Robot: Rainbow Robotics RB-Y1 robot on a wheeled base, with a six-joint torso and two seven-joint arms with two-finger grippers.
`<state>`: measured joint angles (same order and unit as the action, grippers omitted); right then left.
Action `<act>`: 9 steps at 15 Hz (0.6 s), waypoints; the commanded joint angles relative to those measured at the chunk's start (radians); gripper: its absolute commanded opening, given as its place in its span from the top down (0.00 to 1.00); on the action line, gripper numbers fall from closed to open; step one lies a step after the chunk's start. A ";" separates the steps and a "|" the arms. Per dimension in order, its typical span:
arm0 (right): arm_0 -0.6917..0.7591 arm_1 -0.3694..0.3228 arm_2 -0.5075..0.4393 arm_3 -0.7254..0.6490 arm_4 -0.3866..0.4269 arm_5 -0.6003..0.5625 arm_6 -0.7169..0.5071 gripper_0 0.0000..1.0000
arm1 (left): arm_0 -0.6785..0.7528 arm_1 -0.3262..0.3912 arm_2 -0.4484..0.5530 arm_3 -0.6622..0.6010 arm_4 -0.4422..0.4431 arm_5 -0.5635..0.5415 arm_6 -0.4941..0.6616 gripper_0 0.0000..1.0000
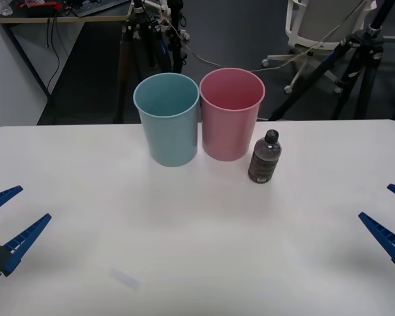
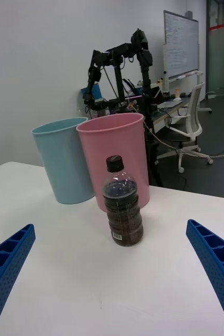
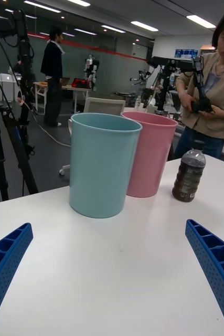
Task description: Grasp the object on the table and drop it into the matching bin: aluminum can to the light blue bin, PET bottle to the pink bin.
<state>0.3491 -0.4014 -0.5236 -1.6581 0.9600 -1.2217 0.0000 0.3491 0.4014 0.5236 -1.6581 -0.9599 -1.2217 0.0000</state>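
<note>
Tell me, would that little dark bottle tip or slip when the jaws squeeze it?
Probably steady: the PET bottle stands upright on the table and looks nearly full, so likely heavy for its size. Its ridged, labelled body should aid grip. Its clear plastic may flex slightly. Pushed near its black cap, it could topple and roll.

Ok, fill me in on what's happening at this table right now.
Nothing has been picked up yet. A PET bottle stands upright on the table, just beside the pink bin on the robot's right; the light blue bin sits next to the pink one on its left. The left gripper and right gripper are both open, raised near the table's side edges, well short of the bottle. The right one faces the bottle directly.
</note>
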 commanded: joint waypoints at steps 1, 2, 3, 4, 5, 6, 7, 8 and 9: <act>0.000 0.000 0.000 0.000 0.000 0.000 0.000 0.00 | 0.000 0.000 0.000 0.000 0.000 0.000 0.000 0.00; 0.022 0.038 0.013 0.026 0.000 -0.004 0.003 0.00 | 0.000 0.000 0.000 0.000 0.000 0.000 0.000 0.00; 0.022 0.041 0.013 0.024 -0.003 -0.010 0.008 0.00 | 0.000 0.000 0.000 0.000 0.000 0.000 0.000 0.00; 0.028 0.036 0.024 0.024 -0.013 -0.009 0.011 0.00 | 0.000 0.000 0.000 0.000 0.000 0.000 0.000 0.00; 0.033 0.032 0.030 0.024 -0.020 -0.010 0.014 0.00 | 0.000 0.000 0.000 0.000 0.000 0.000 0.000 0.00; 0.036 0.030 0.031 0.024 -0.021 -0.013 0.017 0.00 | 0.000 0.000 0.000 0.000 0.000 0.000 0.000 0.00; 0.041 0.030 0.033 0.024 -0.026 -0.018 0.026 0.00 | 0.000 0.000 0.000 0.000 0.000 0.000 0.000 0.00; 0.045 0.030 0.034 0.024 -0.027 -0.022 0.035 0.00 | 0.000 0.000 0.000 0.000 0.000 0.000 0.000 0.00; 0.051 0.030 0.039 0.024 -0.033 -0.022 0.089 0.00 | 0.000 0.000 0.000 0.000 0.000 0.000 0.000 0.00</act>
<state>0.3957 -0.3711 -0.4880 -1.6338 0.9309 -1.2432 0.0534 0.3490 0.4015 0.5237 -1.6582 -0.9597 -1.2217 0.0000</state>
